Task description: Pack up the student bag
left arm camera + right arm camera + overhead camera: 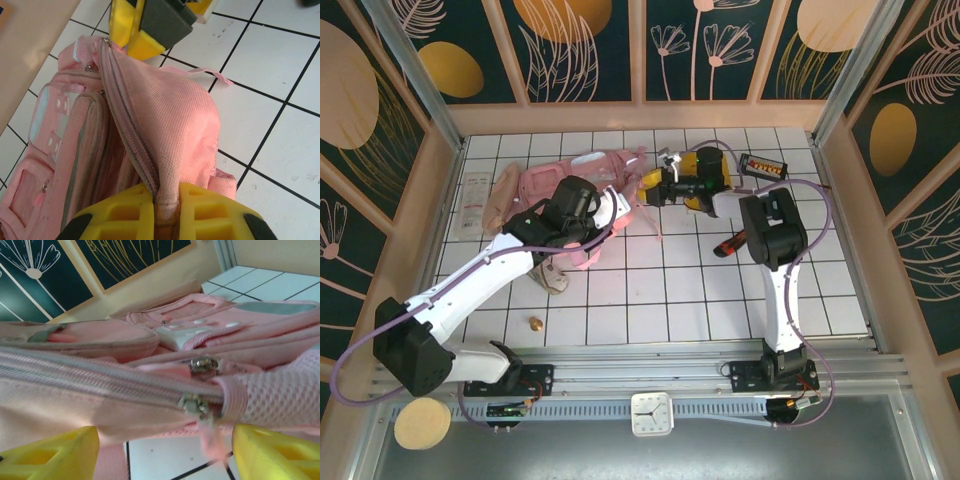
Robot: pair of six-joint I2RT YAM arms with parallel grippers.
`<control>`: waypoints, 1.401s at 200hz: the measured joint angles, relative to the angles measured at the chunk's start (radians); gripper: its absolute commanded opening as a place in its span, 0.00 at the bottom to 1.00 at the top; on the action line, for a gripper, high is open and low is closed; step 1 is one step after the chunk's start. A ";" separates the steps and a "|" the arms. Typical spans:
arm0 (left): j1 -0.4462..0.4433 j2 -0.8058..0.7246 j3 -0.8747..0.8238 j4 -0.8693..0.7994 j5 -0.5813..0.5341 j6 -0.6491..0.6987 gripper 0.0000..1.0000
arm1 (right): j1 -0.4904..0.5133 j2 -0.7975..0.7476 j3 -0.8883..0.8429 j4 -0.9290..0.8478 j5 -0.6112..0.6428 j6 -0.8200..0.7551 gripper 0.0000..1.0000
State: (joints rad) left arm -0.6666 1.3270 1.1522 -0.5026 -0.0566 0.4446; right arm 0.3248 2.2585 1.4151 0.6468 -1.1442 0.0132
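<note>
Left tool [165,202]: closed narrow, pinching a fold of the bag [170,115] right beside the zipper [127,135].
Why this grip: I judge it lifts the seam and keeps it tight, so that the slider can run.
Right tool [165,450]: jaws wide and holding nothing. The slider [192,405] sits just above the gap and its pull tab [210,435] hangs between the fingers.
Why this place: I judge it is set there to catch the tab.
Bag place: lying on the bench [720,300], stretched between my two tools.
Long axis: it runs from the left tool straight ahead to the right tool, along the raised zipper.
Facing: the pockets are on the left of the left tool. Which end is the top, I cannot tell.
</note>
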 measured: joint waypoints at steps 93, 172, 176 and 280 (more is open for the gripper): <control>0.001 -0.042 -0.008 -0.009 -0.007 0.008 0.00 | 0.005 0.126 0.188 -0.001 0.001 0.025 0.67; 0.001 -0.057 -0.022 -0.009 -0.012 0.016 0.00 | 0.007 0.134 0.213 -0.083 -0.014 0.003 0.48; 0.001 -0.057 -0.022 -0.009 -0.012 0.016 0.00 | 0.007 0.134 0.209 -0.081 -0.018 0.000 0.48; 0.001 -0.060 -0.025 -0.010 -0.021 0.016 0.00 | 0.010 0.134 0.159 -0.035 -0.023 0.045 0.59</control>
State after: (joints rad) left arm -0.6655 1.2667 1.1275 -0.5129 -0.0772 0.4606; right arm 0.3347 2.3928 1.5745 0.6117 -1.1671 0.0578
